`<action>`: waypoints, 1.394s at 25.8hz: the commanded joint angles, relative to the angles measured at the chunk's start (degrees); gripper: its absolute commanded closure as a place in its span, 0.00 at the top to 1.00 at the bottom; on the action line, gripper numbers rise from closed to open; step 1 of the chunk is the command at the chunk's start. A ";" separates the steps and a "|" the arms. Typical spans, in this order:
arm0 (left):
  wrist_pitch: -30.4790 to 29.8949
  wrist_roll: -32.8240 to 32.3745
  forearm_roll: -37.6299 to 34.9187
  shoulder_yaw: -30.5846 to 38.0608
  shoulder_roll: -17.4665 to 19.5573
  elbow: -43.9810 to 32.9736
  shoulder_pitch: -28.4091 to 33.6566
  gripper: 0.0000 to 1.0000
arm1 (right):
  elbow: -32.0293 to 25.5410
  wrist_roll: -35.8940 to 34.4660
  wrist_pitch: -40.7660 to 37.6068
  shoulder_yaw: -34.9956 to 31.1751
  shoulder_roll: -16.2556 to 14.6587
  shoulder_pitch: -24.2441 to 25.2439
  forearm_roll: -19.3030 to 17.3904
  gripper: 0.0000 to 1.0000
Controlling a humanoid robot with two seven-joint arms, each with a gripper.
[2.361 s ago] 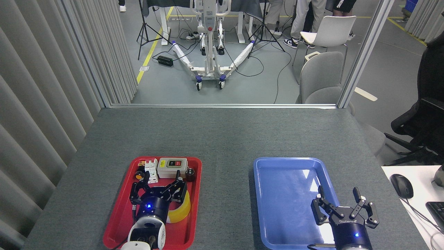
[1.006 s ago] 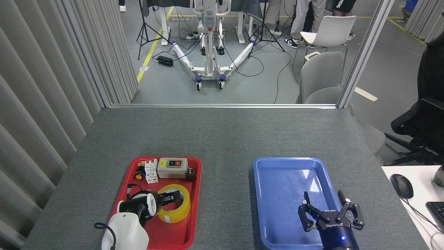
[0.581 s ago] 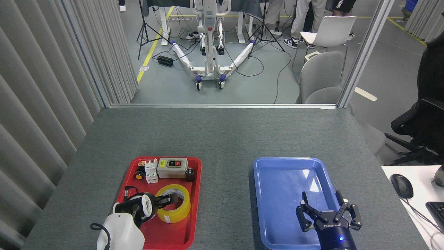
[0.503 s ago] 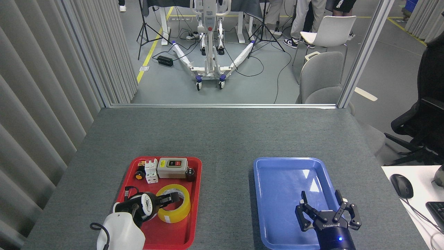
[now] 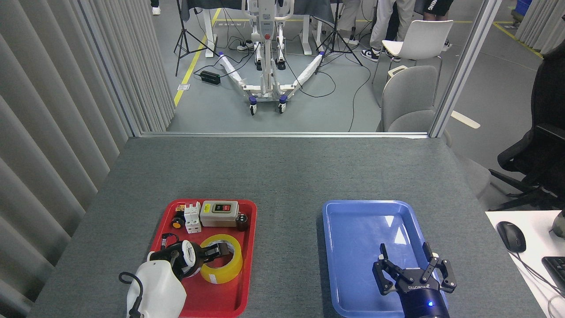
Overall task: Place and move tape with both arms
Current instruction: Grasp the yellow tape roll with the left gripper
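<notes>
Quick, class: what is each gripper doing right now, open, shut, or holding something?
Left gripper: fingers at the tape rim in the red tray; grip cannot be told.
Right gripper: open, empty, over the blue tray.

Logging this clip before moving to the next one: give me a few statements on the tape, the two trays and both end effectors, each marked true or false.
1. The tape lies in the red tray. True.
2. The blue tray holds several electrical parts. False: nothing lies in it; the parts sit in the red tray.
3. The right end effector is open above the blue tray. True.
4. The left end effector is over bare table. False: it is at the tape, a finger reaching into the core.
5. The tape is blue. False: it is yellow.
</notes>
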 commanded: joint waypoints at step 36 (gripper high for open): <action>-0.99 0.04 0.04 2.38 3.00 0.64 -1.26 0.00 | -0.02 0.87 0.40 -0.16 1.37 -0.11 -0.03 1.00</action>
